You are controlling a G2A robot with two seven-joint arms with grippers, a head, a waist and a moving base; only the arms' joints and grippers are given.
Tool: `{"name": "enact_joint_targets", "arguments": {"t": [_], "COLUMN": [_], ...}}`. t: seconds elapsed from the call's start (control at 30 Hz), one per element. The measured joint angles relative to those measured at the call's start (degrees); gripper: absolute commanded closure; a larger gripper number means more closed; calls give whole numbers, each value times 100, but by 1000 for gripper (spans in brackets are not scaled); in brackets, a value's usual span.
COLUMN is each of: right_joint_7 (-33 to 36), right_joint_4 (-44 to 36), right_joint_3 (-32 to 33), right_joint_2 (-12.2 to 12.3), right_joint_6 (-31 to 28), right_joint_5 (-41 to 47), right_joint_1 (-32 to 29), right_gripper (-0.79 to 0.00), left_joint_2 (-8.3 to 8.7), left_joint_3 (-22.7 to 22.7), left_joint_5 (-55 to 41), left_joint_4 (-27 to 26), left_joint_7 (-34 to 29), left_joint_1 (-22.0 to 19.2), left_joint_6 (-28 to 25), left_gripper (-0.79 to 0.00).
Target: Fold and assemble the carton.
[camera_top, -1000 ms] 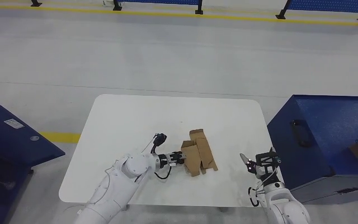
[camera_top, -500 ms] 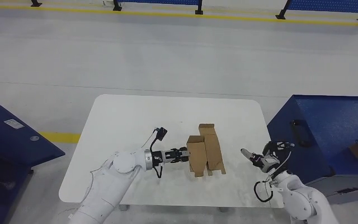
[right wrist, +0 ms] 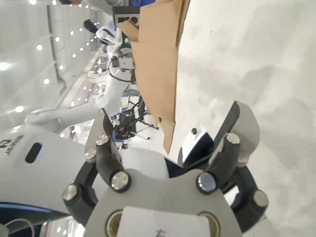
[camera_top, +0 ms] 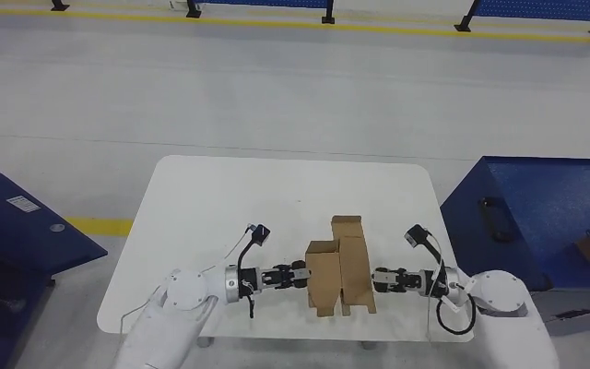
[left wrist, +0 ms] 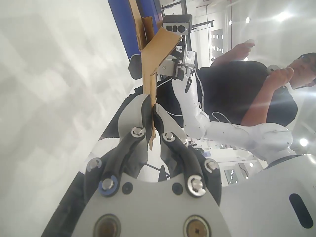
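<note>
Held partly folded above the table's front part, one carton sits between two grippers. Left gripper fingers pinch its side panel. Right gripper fingers are spread just beside the opposite edge. Two blue bins flank the table, right and left.

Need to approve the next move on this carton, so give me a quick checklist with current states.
1. Grip of left hand on the carton edge: ok, shut on the cardboard.
2. The right hand open: ok.
3. The right hand at the carton's opposite side: ok.
4. The carton resting fully on the table: no, the left hand holds it up.
5. The right hand touching the carton: cannot tell.
</note>
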Motion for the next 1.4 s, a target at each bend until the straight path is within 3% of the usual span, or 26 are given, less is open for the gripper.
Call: {"name": "enact_joint_targets", "arguments": {"t": [0.1, 0.13, 0.17, 0.2, 0.23, 0.27, 0.3, 0.57, 0.6, 0.63, 0.93, 1.27, 1.4], "right_joint_7": [110, 104, 101, 101, 97, 96, 110, 206, 205, 204, 204, 204, -104], "right_joint_4": [288, 345, 396, 454, 489, 519, 553, 724, 723, 722, 722, 722, 523], "right_joint_3": [-158, -201, -242, -293, -329, -368, -420, -629, -627, -626, -625, -625, -514], "right_joint_2": [-2, -1, -1, 2, 5, 8, 11, 24, 24, 24, 24, 24, 55], "right_joint_6": [-67, -72, -72, -68, -70, -70, -57, 57, 56, 55, 55, 55, -147], "right_joint_5": [336, 399, 456, 510, 525, 534, 562, 699, 696, 695, 695, 695, 439], "right_joint_1": [196, 236, 273, 321, 356, 384, 416, 545, 543, 543, 542, 542, 464], "right_gripper": [-770, -628, -366, -326, -151, -28, 0, 0, 0, 0, 0, 0, 0], "left_joint_2": [10, 13, 15, 19, 23, 28, 34, 65, 68, 70, 106, 309, 320], "left_joint_3": [29, 33, 37, 39, 38, 36, 33, 43, 47, 49, -26, -763, -583], "left_joint_5": [-147, -198, -244, -294, -319, -336, -357, -529, -581, -616, -907, -799, -344], "left_joint_4": [14, 30, 46, 66, 75, 82, 86, 145, 173, 197, 387, 1084, 1464], "left_joint_7": [-133, -166, -196, -231, -250, -260, -267, -355, -384, -405, -488, -307, -413], "left_joint_1": [-12, -23, -34, -48, -57, -62, -64, -108, -122, -136, -241, -273, -425], "left_joint_6": [35, 37, 35, 23, 7, -12, -31, -31, -18, -6, -114, -47, 59], "left_gripper": [0, 0, 0, 0, 0, 0, 0, 0, -486, -785, -785, -785, -785]}}
